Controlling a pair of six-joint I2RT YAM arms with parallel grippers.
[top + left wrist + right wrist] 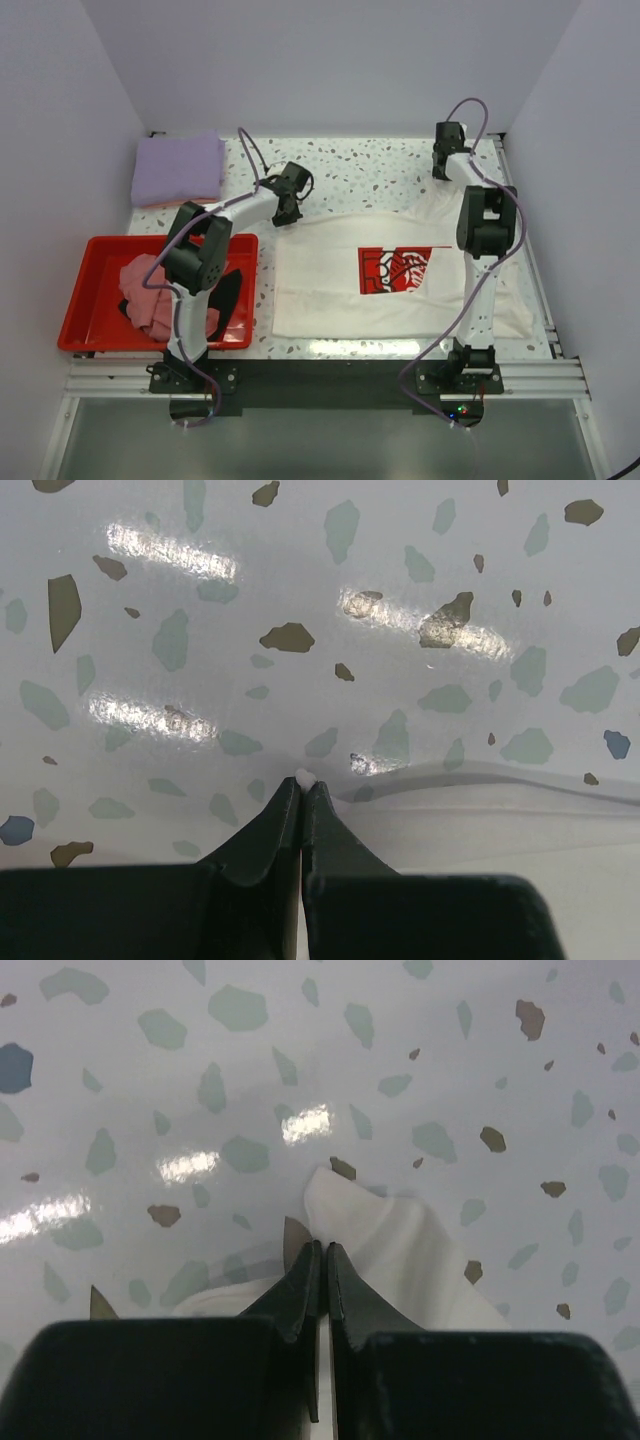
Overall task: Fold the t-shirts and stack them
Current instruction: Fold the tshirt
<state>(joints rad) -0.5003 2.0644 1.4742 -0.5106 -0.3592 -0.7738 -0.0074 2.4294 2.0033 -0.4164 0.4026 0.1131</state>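
The cream-white t-shirt (320,285) lies spread on the speckled table (370,170), centre to right, with its red chest print (395,270) facing up. The left gripper (286,214) sits at the shirt's far left corner. In the left wrist view its jaws are pressed together, and a small tuft of white cloth shows at the fingertips (297,798). The rest of the garment lies flat to the right of and nearer than the tips. The right gripper (441,170) is at the far right of the shirt, where the cloth is drawn up into a peak towards it. In the right wrist view the jaws are closed on a fold of the white fabric, which bunches just beyond and to the right of the fingertips (345,1290). The two grippers are well apart, each at a far corner of the same garment. A folded lavender t-shirt (178,170) rests at the far left of the table. The red plastic tray (85,300) at near left holds a crumpled pink t-shirt (150,290) with a black t-shirt (230,295) beside it.
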